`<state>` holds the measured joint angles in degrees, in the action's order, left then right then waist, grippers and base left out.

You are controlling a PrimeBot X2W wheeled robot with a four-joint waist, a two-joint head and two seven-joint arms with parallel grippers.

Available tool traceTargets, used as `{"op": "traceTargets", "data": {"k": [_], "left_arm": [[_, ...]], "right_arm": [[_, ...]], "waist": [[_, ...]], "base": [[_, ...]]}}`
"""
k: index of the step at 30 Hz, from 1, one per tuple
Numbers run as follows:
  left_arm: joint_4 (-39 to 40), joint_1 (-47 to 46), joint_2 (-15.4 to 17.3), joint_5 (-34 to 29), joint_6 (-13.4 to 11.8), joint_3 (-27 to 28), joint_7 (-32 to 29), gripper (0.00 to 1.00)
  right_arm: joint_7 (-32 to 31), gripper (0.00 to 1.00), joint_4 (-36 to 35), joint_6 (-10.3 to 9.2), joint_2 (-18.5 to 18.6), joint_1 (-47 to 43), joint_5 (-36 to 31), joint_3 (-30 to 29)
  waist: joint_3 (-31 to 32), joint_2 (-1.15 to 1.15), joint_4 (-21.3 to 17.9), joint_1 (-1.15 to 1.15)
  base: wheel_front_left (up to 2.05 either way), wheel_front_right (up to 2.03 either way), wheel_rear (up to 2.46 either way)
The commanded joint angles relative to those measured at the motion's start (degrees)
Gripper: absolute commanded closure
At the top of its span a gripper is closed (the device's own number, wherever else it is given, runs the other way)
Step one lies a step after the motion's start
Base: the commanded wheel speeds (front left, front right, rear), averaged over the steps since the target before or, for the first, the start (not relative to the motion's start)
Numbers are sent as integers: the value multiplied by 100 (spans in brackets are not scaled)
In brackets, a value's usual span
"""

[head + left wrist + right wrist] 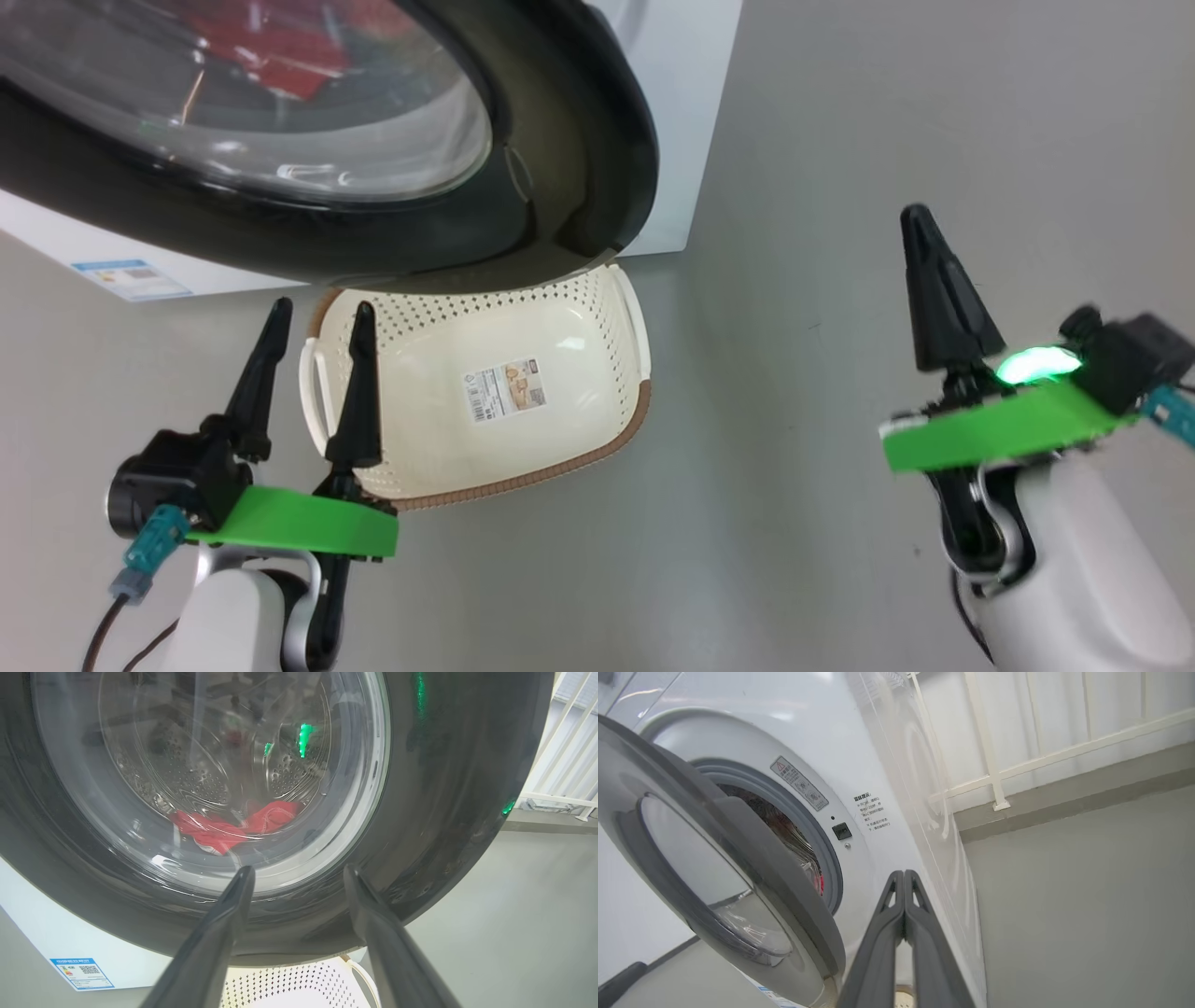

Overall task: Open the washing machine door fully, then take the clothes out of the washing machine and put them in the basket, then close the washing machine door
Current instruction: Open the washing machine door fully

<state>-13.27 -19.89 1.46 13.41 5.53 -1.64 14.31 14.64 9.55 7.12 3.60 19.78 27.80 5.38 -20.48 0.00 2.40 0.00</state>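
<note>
The left gripper (321,304), beside the basket (597,457), has black tapered fingers (359,392), green plate (299,523), teal plug (149,551), dark cable (103,635), pale forearm (224,616); the right gripper (920,219), right of the basket, adds a glowing green light (1032,364)

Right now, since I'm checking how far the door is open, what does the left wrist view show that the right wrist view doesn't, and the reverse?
Left wrist view: the clothes lying in the drum, seen through the washing machine door, the basket below it, and the left gripper open. Right wrist view: the door edge-on, standing partly open from the grey rubber ring, the latch socket, and the right gripper shut. Shared: the door, the white washing machine, a trace of red inside, the grey floor.
</note>
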Motion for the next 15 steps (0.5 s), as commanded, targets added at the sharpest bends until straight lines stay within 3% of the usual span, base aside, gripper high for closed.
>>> {"op": "traceTargets", "data": {"k": [1,8,15], "left_arm": [[165,5,142,-81,-5,167,69,0],[182,-31,142,-27,-25,156,69,0],[216,-104,142,66,-59,93,69,0]], "right_arm": [[36,100,5,36,-51,262,564,235],[-84,100,478,36,112,1218,2938,1022],[-1177,100,591,36,496,2187,5285,1284]], "waist": [[-44,0,53,0],[-161,0,223,0],[-349,0,418,0]], "base": [[0,0,0],[0,0,0],[0,0,0]]}}
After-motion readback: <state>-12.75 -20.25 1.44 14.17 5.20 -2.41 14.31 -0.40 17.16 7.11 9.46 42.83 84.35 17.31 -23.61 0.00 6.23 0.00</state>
